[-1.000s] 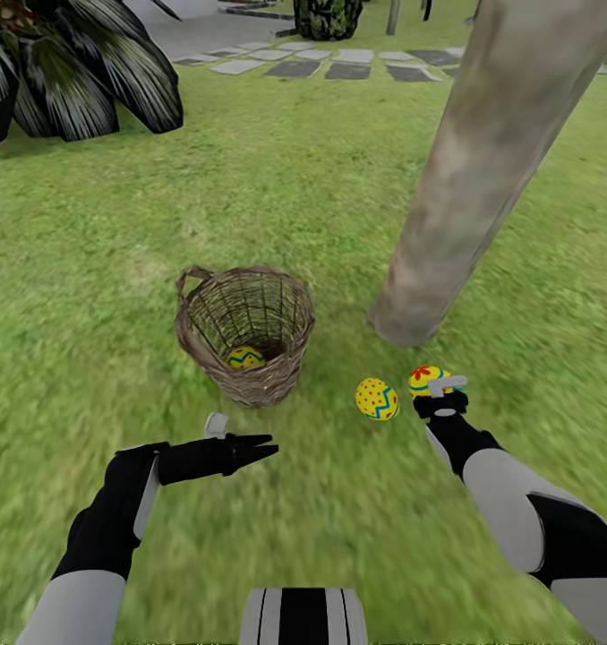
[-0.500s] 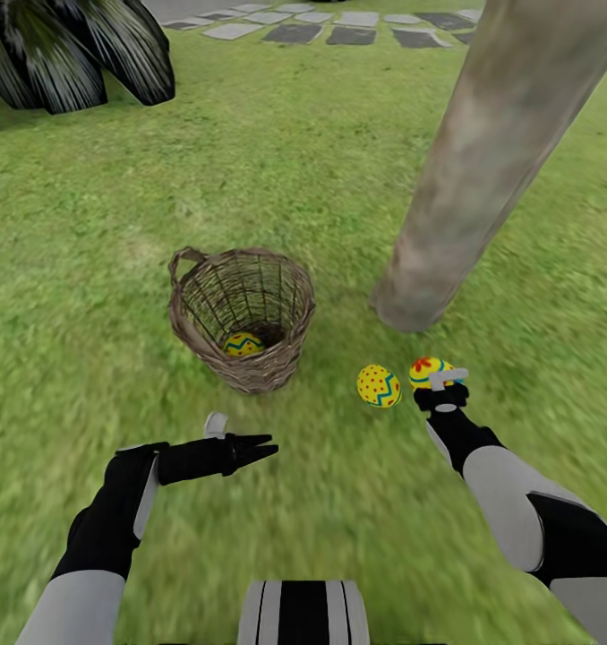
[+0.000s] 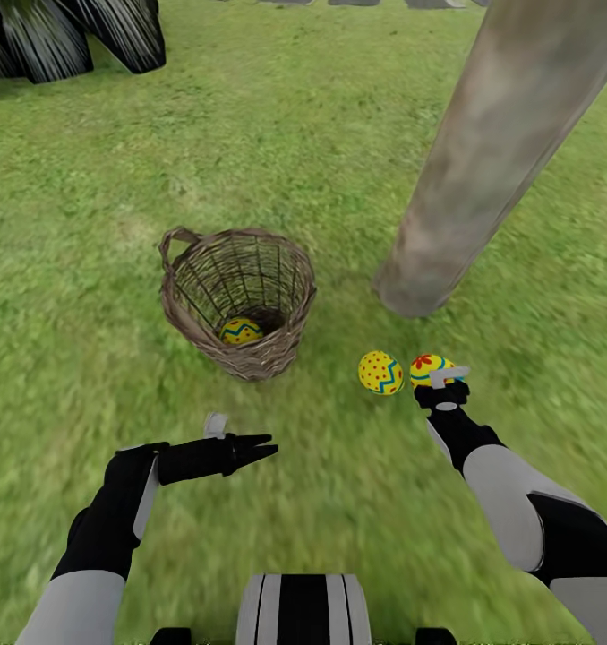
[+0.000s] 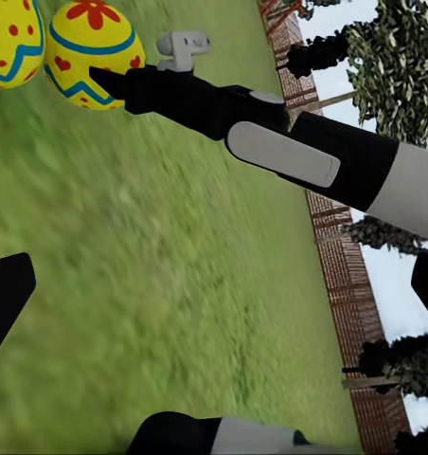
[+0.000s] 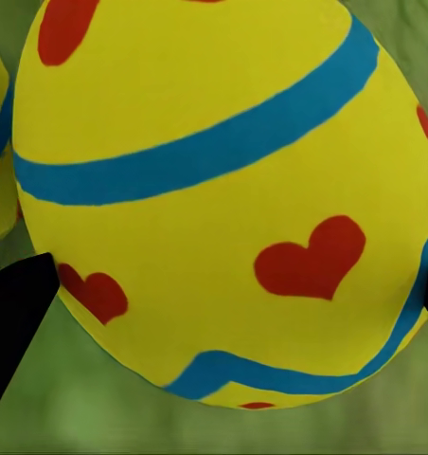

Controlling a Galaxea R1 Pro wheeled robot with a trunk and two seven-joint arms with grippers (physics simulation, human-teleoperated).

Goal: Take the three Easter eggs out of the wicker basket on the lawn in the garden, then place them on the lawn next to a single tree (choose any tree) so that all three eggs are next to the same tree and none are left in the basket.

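The right tool (image 3: 440,387) is down low on the lawn (image 3: 89,296), right at an Easter egg (image 3: 426,367) with red hearts and blue bands. In the right wrist view this egg (image 5: 223,199) looks very big, with one dark finger (image 5: 15,313) at each side of it. I cannot tell if the fingers are touching the egg or have let go. A second egg (image 3: 380,373), yellow with red dots and a blue zigzag, lies on the grass just beside the first one. Both eggs are near the foot of the tree (image 3: 483,161), a thick grey-brown trunk that leans up and away.

The left tool (image 3: 263,446) hangs above the grass with its dark fingers spread open, and it holds nothing. It points toward the right arm.

The wicker basket (image 3: 239,300) stands on the lawn, in front of the left tool and off to the side of the tree. A third egg (image 3: 240,331) sits at the bottom of it.

A dark leafy plant (image 3: 71,36) grows at the far left corner.
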